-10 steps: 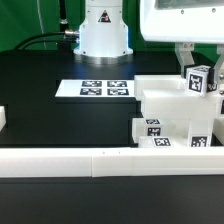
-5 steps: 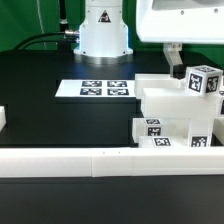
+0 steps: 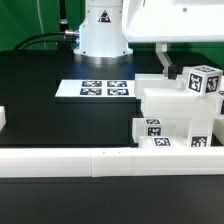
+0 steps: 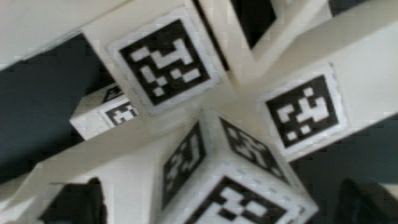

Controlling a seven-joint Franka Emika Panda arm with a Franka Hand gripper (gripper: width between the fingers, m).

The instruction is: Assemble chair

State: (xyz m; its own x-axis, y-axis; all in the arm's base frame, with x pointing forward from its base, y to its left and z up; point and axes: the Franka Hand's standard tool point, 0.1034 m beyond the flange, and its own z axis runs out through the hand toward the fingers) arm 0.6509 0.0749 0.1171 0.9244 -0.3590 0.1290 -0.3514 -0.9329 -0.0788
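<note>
The chair (image 3: 170, 112) is a partly joined stack of glossy white blocks with square tags, on the exterior view's right. A short square post (image 3: 205, 80) with a tag stands upright on its top right corner. My gripper (image 3: 165, 60) hangs just above the stack, with its fingers on either side of the post. Its fingers look spread and hold nothing. In the wrist view the chair's tagged white bars (image 4: 240, 85) fill the picture close under the gripper (image 4: 214, 205), with dark fingers (image 4: 68, 200) at the sides.
The marker board (image 3: 97, 89) lies flat mid-table in front of the robot base (image 3: 103, 30). A long low white rail (image 3: 90, 160) runs along the front edge. A small white piece (image 3: 3, 118) shows at the exterior view's left edge.
My gripper has opened wider and turned, staying at the upright post. The post stays in place on the stack.
</note>
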